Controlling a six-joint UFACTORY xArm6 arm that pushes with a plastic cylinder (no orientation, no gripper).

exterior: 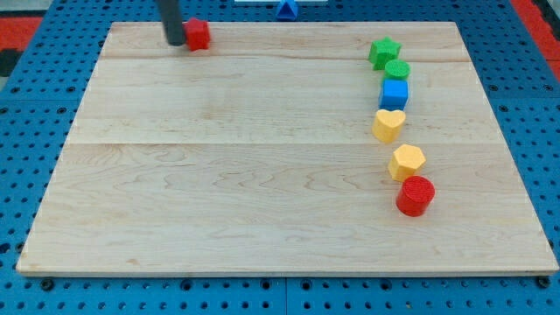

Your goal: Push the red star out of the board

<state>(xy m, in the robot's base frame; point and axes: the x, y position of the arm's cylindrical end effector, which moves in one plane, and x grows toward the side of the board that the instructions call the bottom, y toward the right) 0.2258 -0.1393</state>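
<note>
The red star (199, 34) lies near the top edge of the wooden board (219, 157), toward the view's upper left. My rod comes down from the view's top, and my tip (176, 41) rests on the board just left of the red star, touching or almost touching its left side. The star's shape is hard to make out at this size.
At the view's right a line of blocks runs downward: green star (383, 51), green cylinder (397, 70), blue cube (394, 94), yellow heart (388, 124), yellow hexagon (407, 162), red cylinder (416, 195). A blue block (286, 10) lies off the board at top. Blue pegboard (26, 131) surrounds the board.
</note>
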